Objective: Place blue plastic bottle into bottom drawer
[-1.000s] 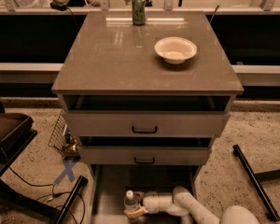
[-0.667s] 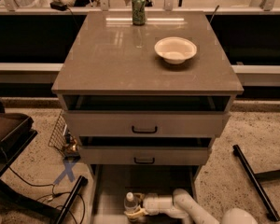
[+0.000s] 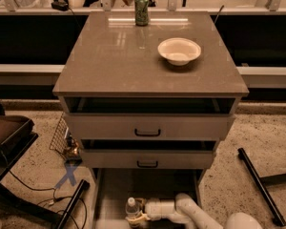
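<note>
While its white arm (image 3: pixel 181 208) reaches in from the right, the claw (image 3: pixel 136 215) is letting go of the clear, white-capped plastic bottle (image 3: pixel 131 207), upright inside the wide, shallow grey bottom drawer (image 3: pixel 148 185), near its front.

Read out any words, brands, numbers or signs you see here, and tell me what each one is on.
Green can: label print too blurred to read.
Blue plastic bottle, at the gripper over the bottom drawer: label too small to read.
Floor: blue tape cross, a mark only, no words.
Nothing else is readable.
</note>
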{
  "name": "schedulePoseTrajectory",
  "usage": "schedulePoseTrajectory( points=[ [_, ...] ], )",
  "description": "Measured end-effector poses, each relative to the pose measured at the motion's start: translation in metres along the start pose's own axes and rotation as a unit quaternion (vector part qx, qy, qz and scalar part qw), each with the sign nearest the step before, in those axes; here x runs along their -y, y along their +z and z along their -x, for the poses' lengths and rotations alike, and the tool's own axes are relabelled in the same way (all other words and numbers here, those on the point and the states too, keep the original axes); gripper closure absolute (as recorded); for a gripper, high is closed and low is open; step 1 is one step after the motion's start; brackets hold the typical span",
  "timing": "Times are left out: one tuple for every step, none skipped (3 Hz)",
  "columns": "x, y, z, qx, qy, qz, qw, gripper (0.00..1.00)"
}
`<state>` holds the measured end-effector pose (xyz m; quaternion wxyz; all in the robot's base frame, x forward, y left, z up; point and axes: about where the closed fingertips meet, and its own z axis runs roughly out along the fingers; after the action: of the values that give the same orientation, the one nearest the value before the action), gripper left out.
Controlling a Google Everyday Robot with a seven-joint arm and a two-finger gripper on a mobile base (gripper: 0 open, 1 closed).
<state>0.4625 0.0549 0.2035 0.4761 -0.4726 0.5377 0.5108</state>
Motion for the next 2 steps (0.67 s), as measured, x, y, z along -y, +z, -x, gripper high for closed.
schedulePoseTrajectory(
  points=[
    [-0.0012, 0.0021, 0.0000, 0.001, 0.001, 0.002, 1.0000, 0.31],
    [-0.0025, 0.0043, -0.0001, 0.002, 0.002, 0.003, 1.0000, 0.08]
  ],
)
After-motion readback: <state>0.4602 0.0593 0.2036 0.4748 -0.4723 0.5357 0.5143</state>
